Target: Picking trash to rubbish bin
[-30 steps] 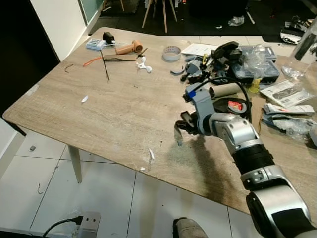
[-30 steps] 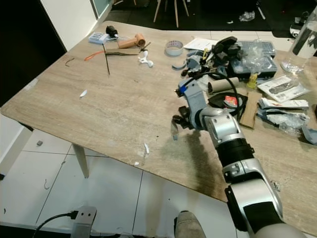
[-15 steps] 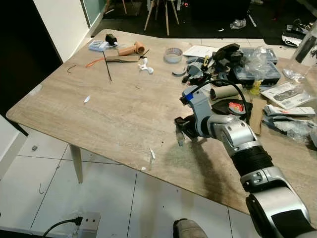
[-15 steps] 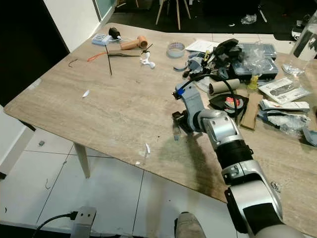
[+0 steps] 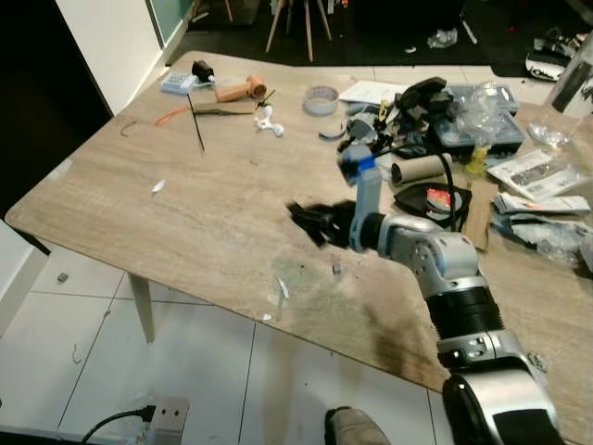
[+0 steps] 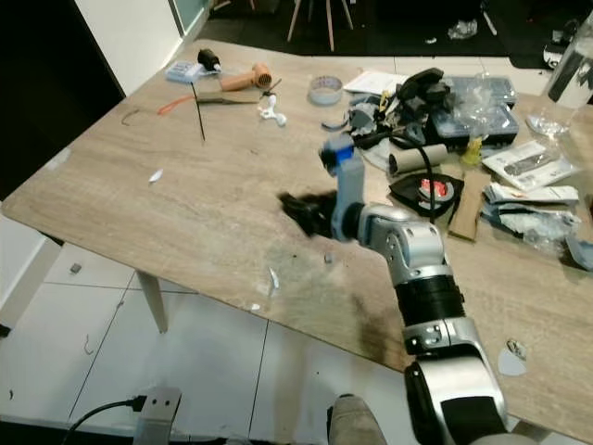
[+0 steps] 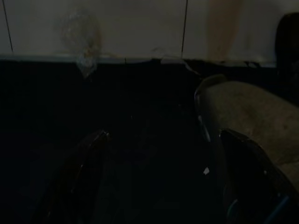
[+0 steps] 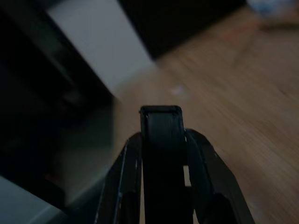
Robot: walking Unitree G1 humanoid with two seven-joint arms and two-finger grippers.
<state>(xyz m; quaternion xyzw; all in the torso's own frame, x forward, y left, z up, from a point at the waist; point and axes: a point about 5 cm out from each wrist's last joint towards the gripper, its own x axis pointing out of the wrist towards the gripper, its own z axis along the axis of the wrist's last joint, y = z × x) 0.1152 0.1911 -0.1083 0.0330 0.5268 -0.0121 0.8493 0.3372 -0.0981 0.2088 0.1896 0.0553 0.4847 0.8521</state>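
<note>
My right gripper (image 5: 310,221) hangs low over the middle of the wooden table (image 5: 185,222), pointing left and blurred by motion. In the right wrist view its fingertips (image 8: 161,114) are pressed together with a dark rectangular object between them. A small grey scrap (image 5: 336,270) lies on the table just below the right forearm. A white paper scrap (image 5: 283,290) sits near the table's front edge, and another white scrap (image 5: 158,185) lies further left. My left gripper (image 7: 164,135) hangs idle in the dark over the floor, fingers apart.
Clutter crowds the table's far right: a tape roll (image 5: 321,98), a cardboard tube (image 5: 422,169), cables, plastic cases (image 5: 473,125) and paper packets (image 5: 528,171). Tools lie at the far left corner. White floor tiles and a power strip (image 5: 162,417) are below the front edge.
The right gripper swung up and to the left, away from where it held a small strip. A grey scrap now lies on the table at that spot.
</note>
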